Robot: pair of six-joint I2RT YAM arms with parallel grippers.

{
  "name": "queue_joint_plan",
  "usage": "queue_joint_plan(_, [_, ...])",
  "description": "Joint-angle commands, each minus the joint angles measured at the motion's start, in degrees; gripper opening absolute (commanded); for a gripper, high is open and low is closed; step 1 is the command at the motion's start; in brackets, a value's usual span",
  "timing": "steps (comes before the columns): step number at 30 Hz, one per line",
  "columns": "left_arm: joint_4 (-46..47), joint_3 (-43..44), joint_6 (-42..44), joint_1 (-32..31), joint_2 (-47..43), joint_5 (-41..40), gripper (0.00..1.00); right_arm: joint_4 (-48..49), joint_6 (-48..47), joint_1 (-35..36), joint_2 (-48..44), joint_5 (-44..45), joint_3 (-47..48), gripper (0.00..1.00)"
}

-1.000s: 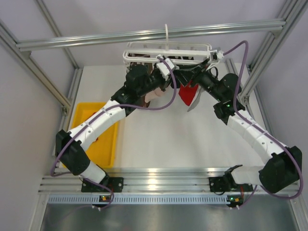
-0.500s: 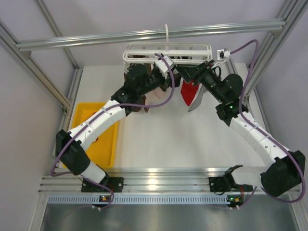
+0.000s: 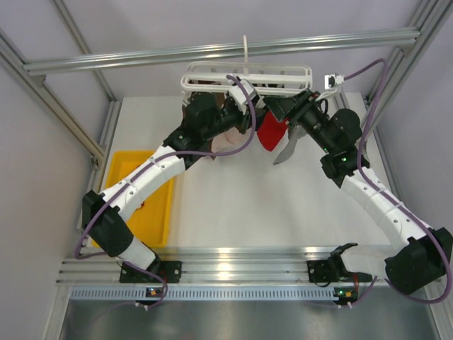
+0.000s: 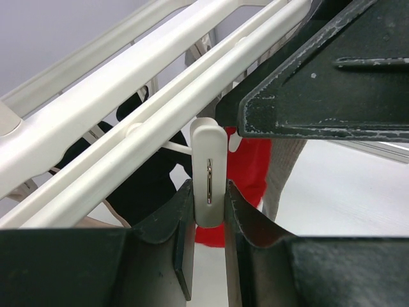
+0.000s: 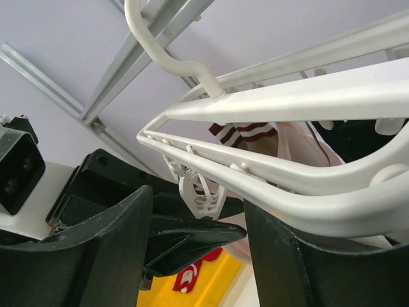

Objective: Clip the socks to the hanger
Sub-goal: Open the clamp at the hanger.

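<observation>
Up at 12 o'clock over the worktop [image 3: 283, 205], the white hanger [image 3: 244, 74] dangles by its hook from the overhead rail [image 3: 141, 57], and both arms are reaching up to it. From the left wrist view, the left fingers [image 4: 171, 236] are pinched tight on one white clip peg [image 4: 209, 173] hanging off the frame, one pad on each side.

The right fingers [image 5: 108, 256] are spread apart. I can't see anything clamped between them, just the left fingers and their pinched peg showing through the gap. A red sock [image 3: 271, 133] hangs right below them, with a grey sock [image 3: 287, 151] just beside it on the 3 o'clock side. Both sit right behind the pinched peg in the left wrist view, but their tops are hidden by the right fingers, so I can't tell what's holding them up.

Other stuff on the frame: a black sock [image 4: 144, 185], a pale pink sock [image 3: 228, 144] and a striped brown sock [image 5: 243, 134]. A yellow tray [image 3: 159, 219] sits over at 9 o'clock on the worktop.
</observation>
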Motion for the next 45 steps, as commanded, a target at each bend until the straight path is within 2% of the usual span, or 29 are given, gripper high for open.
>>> queue_joint_plan(1, [0.3,2.2,-0.9,-0.6,-0.6,3.6,0.00,1.0,0.0,-0.7,-1.1,-0.6,-0.2,0.59])
queue_joint_plan(9, [0.2,2.4,-0.9,-0.6,-0.5,7.2,0.00,9.2,-2.2,-0.6,1.5,-5.0,-1.7,0.63])
queue_joint_plan(15, [-0.1,2.5,-0.5,-0.6,-0.1,9.1,0.00,10.8,-2.5,-0.5,2.7,-4.7,-0.5,0.55])
queue_joint_plan(18, [-0.4,2.4,-0.2,-0.6,0.0,9.4,0.00,10.7,-2.5,-0.6,2.9,-3.8,-0.4,0.48])
queue_joint_plan(19, [-0.7,2.4,0.0,-0.6,0.1,9.5,0.00,10.8,-2.5,-0.6,2.8,-3.6,-0.4,0.43])
queue_joint_plan(20, [-0.9,2.2,0.0,-0.6,0.0,9.4,0.00,10.8,-2.5,-0.7,2.8,-3.5,-0.4,0.32])
queue_joint_plan(22, [-1.3,2.1,0.0,-0.6,0.0,9.4,0.00,10.7,-2.6,-0.8,2.7,-3.4,-0.6,0.24])
queue_joint_plan(23, [-1.4,1.7,0.0,-0.7,-0.2,9.4,0.00,10.6,-2.5,-0.8,2.7,-3.2,-0.6,0.14])
queue_joint_plan(24, [-1.3,1.5,0.0,-0.6,-0.3,9.2,0.00,10.6,-2.3,-1.1,2.6,-3.2,-0.7,0.09])
queue_joint_plan(25, [-1.5,1.2,-0.1,-0.6,-0.6,8.7,0.04,10.6,-2.4,-1.2,2.5,-3.2,-0.7,0.02])
queue_joint_plan(26, [-1.8,0.6,-0.4,-0.6,-0.9,8.2,0.12,10.7,-2.5,-1.2,2.4,-3.5,-0.8,0.00])
queue_joint_plan(27, [-2.0,0.1,-1.4,-0.6,-1.6,7.8,0.33,10.7,-2.5,-1.3,2.3,-3.6,-0.8,0.00])
queue_joint_plan(29, [-2.4,-1.6,-2.3,-0.4,-2.9,7.2,0.48,10.9,-2.5,-1.5,2.2,-4.4,-0.9,0.00])
queue_joint_plan(30, [-2.5,-2.4,-2.8,-0.4,-4.4,6.7,0.61,11.0,-2.5,-1.7,2.1,-4.6,-0.9,0.00])
queue_joint_plan(35, [-3.6,-6.1,-9.5,2.2,-10.1,6.2,0.70,11.3,-2.9,-1.9,2.3,-5.7,-0.8,0.00])
queue_joint_plan(41, [-16.6,-8.0,-16.4,9.7,-16.8,6.3,0.70,10.1,-2.4,-1.8,2.7,-5.6,-0.2,0.00])
queue_joint_plan(44, [-27.3,-8.0,-17.9,15.6,-19.1,2.8,0.69,9.8,-2.6,-1.9,2.3,-5.6,-0.4,0.00])
queue_joint_plan(45, [-29.8,-8.1,-17.3,20.2,-19.8,3.0,0.70,9.7,-2.9,-1.9,2.1,-5.6,-0.6,0.00])
